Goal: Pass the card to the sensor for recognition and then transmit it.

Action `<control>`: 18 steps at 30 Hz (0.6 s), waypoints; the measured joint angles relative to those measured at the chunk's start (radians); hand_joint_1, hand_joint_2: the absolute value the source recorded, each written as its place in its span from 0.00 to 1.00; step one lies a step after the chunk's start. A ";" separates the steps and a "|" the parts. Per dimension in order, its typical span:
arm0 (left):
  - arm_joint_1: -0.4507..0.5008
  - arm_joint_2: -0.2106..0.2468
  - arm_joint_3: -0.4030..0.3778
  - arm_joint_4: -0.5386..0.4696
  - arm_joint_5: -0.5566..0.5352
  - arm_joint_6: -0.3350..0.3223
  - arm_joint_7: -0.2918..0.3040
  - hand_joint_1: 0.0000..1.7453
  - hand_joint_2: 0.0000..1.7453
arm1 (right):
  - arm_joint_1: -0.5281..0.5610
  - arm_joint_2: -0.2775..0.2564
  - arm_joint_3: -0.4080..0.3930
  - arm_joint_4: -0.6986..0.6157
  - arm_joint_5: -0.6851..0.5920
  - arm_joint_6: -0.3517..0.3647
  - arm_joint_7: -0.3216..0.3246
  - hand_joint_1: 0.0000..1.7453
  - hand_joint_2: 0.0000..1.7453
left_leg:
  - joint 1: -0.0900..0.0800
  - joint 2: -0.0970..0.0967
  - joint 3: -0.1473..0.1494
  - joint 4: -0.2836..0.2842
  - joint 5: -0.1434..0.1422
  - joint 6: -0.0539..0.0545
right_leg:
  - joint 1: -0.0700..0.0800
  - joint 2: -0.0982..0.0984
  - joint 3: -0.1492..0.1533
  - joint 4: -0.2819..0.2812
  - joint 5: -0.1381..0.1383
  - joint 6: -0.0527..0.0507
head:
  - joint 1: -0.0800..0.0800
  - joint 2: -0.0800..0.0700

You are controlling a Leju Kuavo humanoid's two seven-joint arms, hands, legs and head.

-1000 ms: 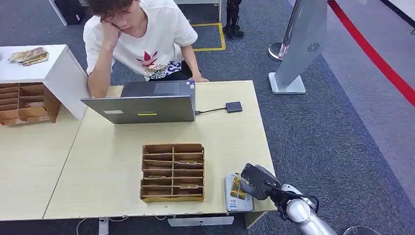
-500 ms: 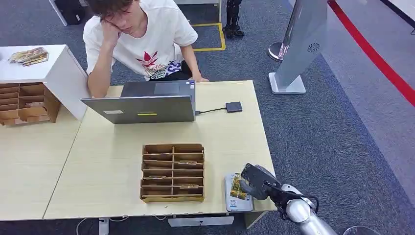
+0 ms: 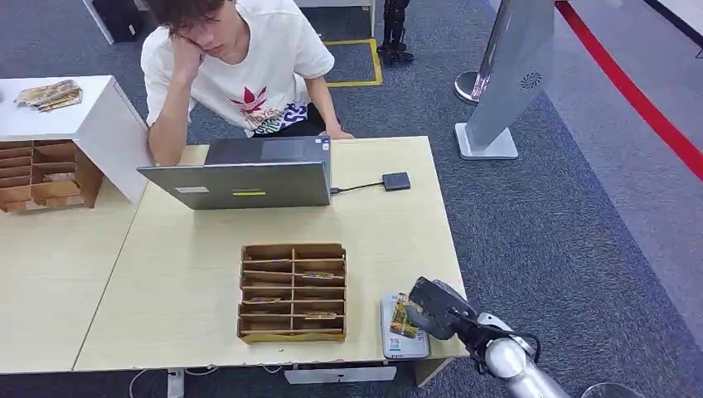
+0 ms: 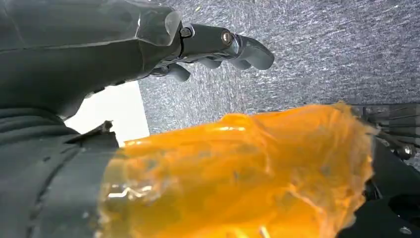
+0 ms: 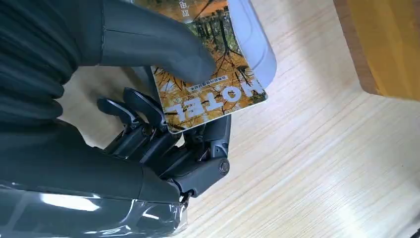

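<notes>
My right hand [image 3: 435, 308] holds a hotel card [image 3: 402, 317] with an autumn-tree print at the table's front right corner. In the right wrist view the thumb [image 5: 148, 44] presses on the card [image 5: 213, 74] while the fingers [image 5: 148, 124] support it from beneath. The card lies low over a flat grey-white pad [image 3: 404, 344], whose rounded edge [image 5: 255, 47] shows behind it. A small black box [image 3: 396, 181] is wired to the laptop [image 3: 249, 178] farther back. My left hand [image 4: 218, 42] hangs over grey carpet, fingers loosely out, holding nothing.
A wooden slotted organizer [image 3: 292, 292] with several cards stands left of the pad. A person [image 3: 240, 75] sits behind the laptop, head on one hand. A second organizer [image 3: 46, 174] sits on the left table. A blurred orange mass [image 4: 237, 173] lies close to the left wrist camera.
</notes>
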 joint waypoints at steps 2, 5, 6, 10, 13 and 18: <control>0.000 0.000 0.000 0.000 0.000 0.000 0.000 0.00 0.00 | 0.000 0.000 0.000 0.000 0.000 0.001 0.000 1.00 1.00 | 0.000 0.000 0.000 0.000 0.000 0.000 | 0.000 0.000 0.000 0.000 0.000 0.000 | 0.000 0.000; 0.000 0.000 0.000 0.000 0.000 0.000 0.000 0.00 0.00 | 0.001 0.000 0.000 0.000 0.000 0.003 0.000 1.00 1.00 | 0.000 0.000 0.000 0.000 0.000 0.000 | 0.000 0.000 0.000 0.000 0.000 0.000 | 0.000 0.000; 0.000 0.000 0.000 0.000 0.000 0.000 0.000 0.00 0.00 | 0.001 0.000 0.000 -0.001 0.000 0.003 0.000 1.00 1.00 | 0.000 0.000 0.000 0.000 0.000 0.000 | 0.000 0.000 0.000 0.000 0.000 0.000 | 0.000 0.000; 0.000 0.000 0.000 0.000 0.000 -0.001 0.001 0.00 0.00 | 0.001 0.000 0.000 -0.001 0.000 0.002 0.000 1.00 1.00 | 0.000 0.000 0.000 0.000 0.000 0.000 | 0.000 0.000 0.000 0.000 0.000 0.000 | 0.000 0.000; 0.000 0.000 0.000 0.000 -0.003 -0.001 0.003 0.00 0.00 | 0.001 0.000 0.000 -0.001 -0.001 0.002 0.000 1.00 1.00 | 0.000 0.000 0.000 0.000 0.000 0.000 | 0.000 0.000 0.000 0.000 0.000 0.000 | 0.000 0.000; -0.001 0.000 0.000 0.000 -0.003 -0.003 0.003 0.00 0.00 | 0.000 0.000 0.000 0.000 -0.001 0.003 0.000 1.00 1.00 | 0.000 0.000 0.000 0.000 0.000 0.000 | 0.000 0.000 0.000 0.000 0.000 0.000 | 0.000 0.000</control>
